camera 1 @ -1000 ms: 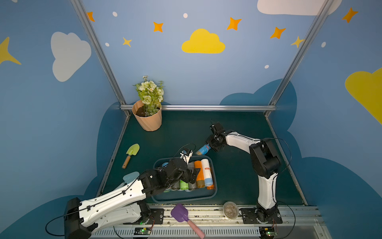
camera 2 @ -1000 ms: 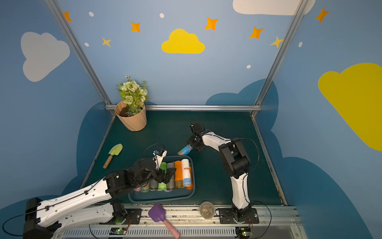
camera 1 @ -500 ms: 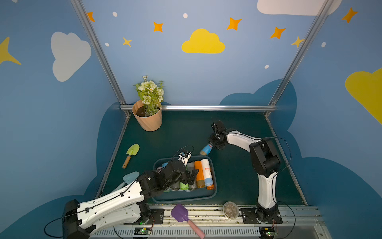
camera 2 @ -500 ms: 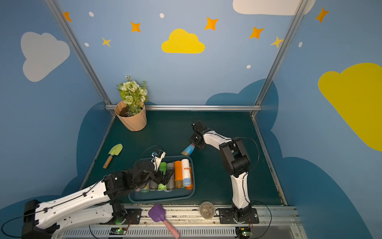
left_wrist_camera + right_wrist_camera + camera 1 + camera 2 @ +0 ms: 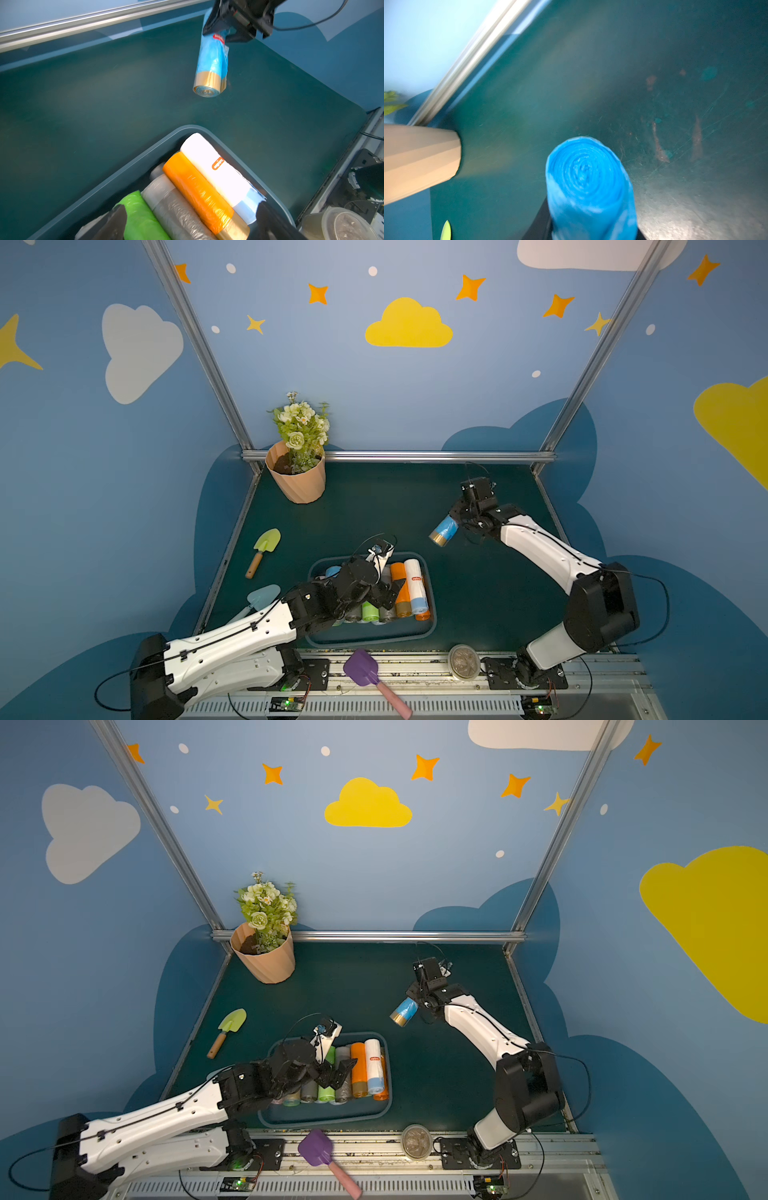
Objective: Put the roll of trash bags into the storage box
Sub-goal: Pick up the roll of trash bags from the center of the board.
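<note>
The right gripper (image 5: 457, 521) is pinching the blue roll (image 5: 442, 531) by one end; it should be handing it over to the spread left gripper above the lower-centre storage box (image 5: 374, 635).

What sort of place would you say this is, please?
Likely a staged robot test booth: cloud-and-star painted walls, aluminium frame rail, left arm and right arm bolted beside a green tabletop.

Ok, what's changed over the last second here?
The right claw closed on the blue roll and lifted it off the table, carrying it slightly rightward. The left claw stayed open over the box. The pot and the rolls in the box are unchanged.
</note>
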